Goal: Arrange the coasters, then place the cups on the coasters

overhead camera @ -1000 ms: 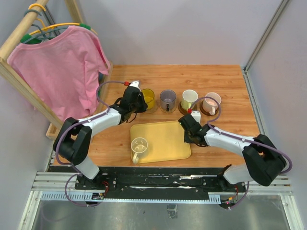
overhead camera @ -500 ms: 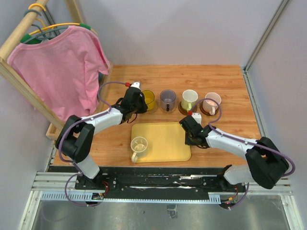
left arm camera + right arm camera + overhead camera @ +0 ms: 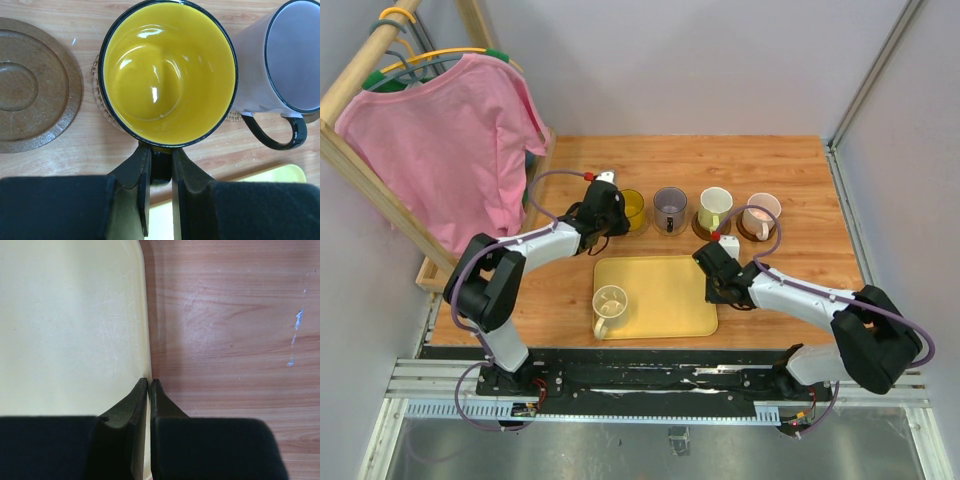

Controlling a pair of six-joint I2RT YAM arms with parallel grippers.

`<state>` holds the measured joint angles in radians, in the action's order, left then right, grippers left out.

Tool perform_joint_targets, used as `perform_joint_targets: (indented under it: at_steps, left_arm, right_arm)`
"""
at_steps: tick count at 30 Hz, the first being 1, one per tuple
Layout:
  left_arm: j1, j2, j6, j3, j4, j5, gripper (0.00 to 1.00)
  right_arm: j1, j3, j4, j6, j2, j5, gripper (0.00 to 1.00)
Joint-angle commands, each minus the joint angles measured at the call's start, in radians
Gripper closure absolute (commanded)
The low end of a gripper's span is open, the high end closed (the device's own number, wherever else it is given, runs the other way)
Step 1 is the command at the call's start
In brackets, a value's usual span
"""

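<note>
Landmark: tray (image 3: 665, 290).

Beyond the tray's far edge we count four cups in a row, all upright. From the far-left corner to past the far-right corner they run: yellow cup (image 3: 167, 75), grey cup (image 3: 292, 55), white cup (image 3: 715, 205), pink cup (image 3: 760, 212). The cream cup (image 3: 610, 302) stands upright on the tray, at its near-left corner, with no coaster under it.

Coasters:
- A woven coaster (image 3: 96, 92) lies under the yellow cup.
- A second woven coaster (image 3: 233, 116) shows at the foot of the grey cup.
- A dark coaster (image 3: 747, 233) lies under the pink cup; the white cup looks to have the same.
- A brown coaster (image 3: 30, 85) lies bare, further left in the same row, past the tray's far-left corner.

Left gripper (image 3: 160, 155): just beyond the tray's far-left corner, its fingers pinching the yellow cup's dark handle from the tray side.

Right gripper (image 3: 149, 382): fingers closed on the tray's thin right rim. The tips sit on either side of the tray's right rim, where the tray meets the table (image 3: 225, 315).

A pink shirt (image 3: 450, 150) hangs well left of the tray.
</note>
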<state>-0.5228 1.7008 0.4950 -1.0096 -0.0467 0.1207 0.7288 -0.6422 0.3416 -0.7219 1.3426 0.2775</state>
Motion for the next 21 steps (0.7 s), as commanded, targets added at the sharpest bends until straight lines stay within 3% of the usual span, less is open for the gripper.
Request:
perform_joint_targets:
  at_steps: [1, 17, 21]
  left_arm:
    - [0.004, -0.001, 0.008, -0.050, -0.071, 0.015, 1.00]
    - [0.003, 0.020, 0.022, -0.051, -0.078, -0.004, 0.99]
    - [0.001, 0.021, 0.023, -0.052, -0.064, -0.001, 0.75]
  right_arm:
    - [0.018, 0.029, 0.087, -0.007, 0.044, -0.020, 0.99]
    - [0.017, 0.029, 0.082, -0.010, 0.043, -0.027, 0.99]
    - [0.018, 0.029, 0.083, -0.010, 0.044, -0.027, 0.99]
